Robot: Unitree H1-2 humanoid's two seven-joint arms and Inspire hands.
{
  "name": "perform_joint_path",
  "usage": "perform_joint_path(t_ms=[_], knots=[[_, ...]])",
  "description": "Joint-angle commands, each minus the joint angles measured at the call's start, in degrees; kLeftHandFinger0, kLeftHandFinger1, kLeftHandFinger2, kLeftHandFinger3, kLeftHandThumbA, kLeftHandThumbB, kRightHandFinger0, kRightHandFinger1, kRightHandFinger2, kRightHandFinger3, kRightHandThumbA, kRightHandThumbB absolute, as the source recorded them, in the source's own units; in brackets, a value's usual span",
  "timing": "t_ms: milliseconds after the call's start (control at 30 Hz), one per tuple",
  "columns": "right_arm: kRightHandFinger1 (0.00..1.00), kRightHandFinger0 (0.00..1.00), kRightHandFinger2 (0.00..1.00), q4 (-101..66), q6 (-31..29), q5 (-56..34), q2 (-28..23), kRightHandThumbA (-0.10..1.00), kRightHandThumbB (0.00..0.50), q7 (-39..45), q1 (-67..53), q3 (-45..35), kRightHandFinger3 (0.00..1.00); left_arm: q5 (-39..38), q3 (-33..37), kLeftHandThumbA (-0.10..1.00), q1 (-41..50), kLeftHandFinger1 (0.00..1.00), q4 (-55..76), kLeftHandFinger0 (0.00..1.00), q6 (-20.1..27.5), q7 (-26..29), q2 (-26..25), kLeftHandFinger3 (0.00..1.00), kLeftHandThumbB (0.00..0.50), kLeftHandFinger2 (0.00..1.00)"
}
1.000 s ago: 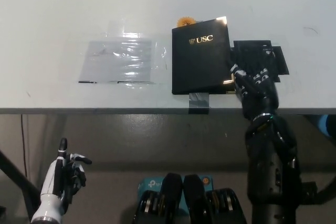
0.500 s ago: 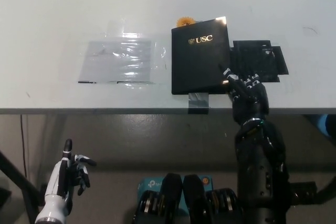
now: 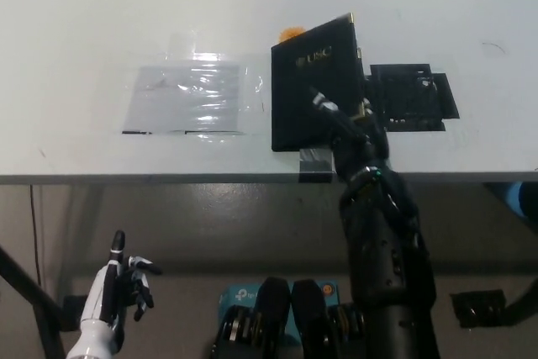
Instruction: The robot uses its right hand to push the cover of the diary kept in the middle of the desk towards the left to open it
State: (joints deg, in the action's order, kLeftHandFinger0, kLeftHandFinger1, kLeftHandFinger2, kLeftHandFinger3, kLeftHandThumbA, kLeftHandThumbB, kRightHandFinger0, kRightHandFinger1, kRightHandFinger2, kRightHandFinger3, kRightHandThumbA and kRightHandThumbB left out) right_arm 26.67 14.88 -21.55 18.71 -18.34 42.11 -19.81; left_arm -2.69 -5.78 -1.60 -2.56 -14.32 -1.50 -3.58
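Two hands in view, only one at work. Black right hand [image 3: 349, 136] reaching over the front edge of the pale grey desk [image 3: 84, 31], fingers [image 3: 324, 107] extended and spread against the underside of the lifted cover, nothing clasped. Black rectangular diary with gold lettering [image 3: 307, 81] lying at the middle of the desk, close to the front edge; cover raised along its right side and tilted up towards the left, right edge clear of what lies beneath. Strip of grey tape [image 3: 315, 161] at the front edge, touching the diary's near end. Small orange object [image 3: 292, 32] just behind the diary's far left corner, mostly hidden, kind not determinable. Black taped patch [image 3: 412, 97] just right of the diary, flat on the desk. Clear glossy plastic sheet [image 3: 192, 98] flat on the desk left of the diary, a narrow bare gap between them. White left hand [image 3: 118, 292] resting below the desk level at the lower left, well apart from everything on the desk, fingers loosely apart, one pointing upward, holding nothing.
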Motion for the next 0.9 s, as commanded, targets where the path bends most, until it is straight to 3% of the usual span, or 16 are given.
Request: perform_joint_path(t_ms=[0,267,333,400,467,500,600,733,767,833,867], knots=[[0.90,0.85,0.92,-0.18,-2.21,0.15,1.78,1.00,0.229,-0.81,3.80,1.48,0.98,0.73,0.83,1.00,-0.68,0.17,0.81,0.07,0.16,0.34,-0.04,0.31,0.492,0.13],[0.89,0.83,0.91,1.74,-4.84,0.73,2.05,1.00,0.253,-1.38,3.85,2.03,0.98,0.72,1.90,1.00,-0.41,0.16,0.91,0.05,0.52,-0.04,-0.17,0.33,0.492,0.13],[0.87,0.80,0.90,2.34,-5.35,1.34,1.88,1.00,0.272,-1.07,3.89,2.72,0.96,0.33,2.07,1.00,-0.81,0.18,1.08,0.10,-0.09,-0.28,-0.23,0.30,0.469,0.13],[0.87,0.78,0.90,3.13,-5.88,2.60,1.42,1.00,0.264,-0.72,4.09,4.03,0.96,0.31,2.14,1.00,-1.17,0.17,1.59,0.10,-1.06,-0.09,-0.25,0.29,0.490,0.13],[0.88,0.81,0.92,3.96,-5.30,4.16,0.86,1.00,0.264,0.32,4.23,6.41,0.96,0.61,2.30,1.00,-1.61,0.19,1.69,0.11,-1.23,-0.19,-0.82,0.31,0.495,0.14],[0.94,0.88,0.99,3.42,-4.92,6.83,0.59,1.00,0.250,2.73,2.76,10.36,1.00,0.13,2.06,1.00,-1.68,0.18,1.82,0.08,-1.12,-0.39,-0.96,0.33,0.500,0.13],[0.98,0.94,1.00,3.43,-4.03,10.22,-0.03,1.00,0.276,4.33,0.81,16.47,1.00,0.15,2.14,1.00,-1.67,0.16,1.92,0.04,-0.93,-0.55,-1.30,0.33,0.500,0.12],[1.00,1.00,1.00,4.40,-5.73,13.60,-0.15,1.00,0.286,4.94,-1.14,22.99,1.00,0.04,3.05,1.00,-1.85,0.19,1.55,0.11,-0.52,-1.42,-1.76,0.35,0.500,0.14],[1.00,1.00,1.00,5.15,-6.33,13.46,-0.12,1.00,0.325,4.71,-0.71,23.41,1.00,0.54,3.47,1.00,-1.88,0.20,1.55,0.12,-0.94,-1.24,-1.73,0.36,0.500,0.15],[1.00,1.00,1.00,5.10,-6.08,14.68,0.04,1.00,0.335,3.81,0.35,24.82,1.00,0.71,3.73,1.00,-1.89,0.19,0.73,0.12,0.73,-1.21,-1.73,0.36,0.500,0.16],[1.00,1.00,1.00,5.78,-6.96,16.07,0.06,1.00,0.297,3.11,1.04,25.88,1.00,0.79,3.77,1.00,-1.80,0.18,0.75,0.10,0.72,-0.95,-1.58,0.35,0.500,0.15]])
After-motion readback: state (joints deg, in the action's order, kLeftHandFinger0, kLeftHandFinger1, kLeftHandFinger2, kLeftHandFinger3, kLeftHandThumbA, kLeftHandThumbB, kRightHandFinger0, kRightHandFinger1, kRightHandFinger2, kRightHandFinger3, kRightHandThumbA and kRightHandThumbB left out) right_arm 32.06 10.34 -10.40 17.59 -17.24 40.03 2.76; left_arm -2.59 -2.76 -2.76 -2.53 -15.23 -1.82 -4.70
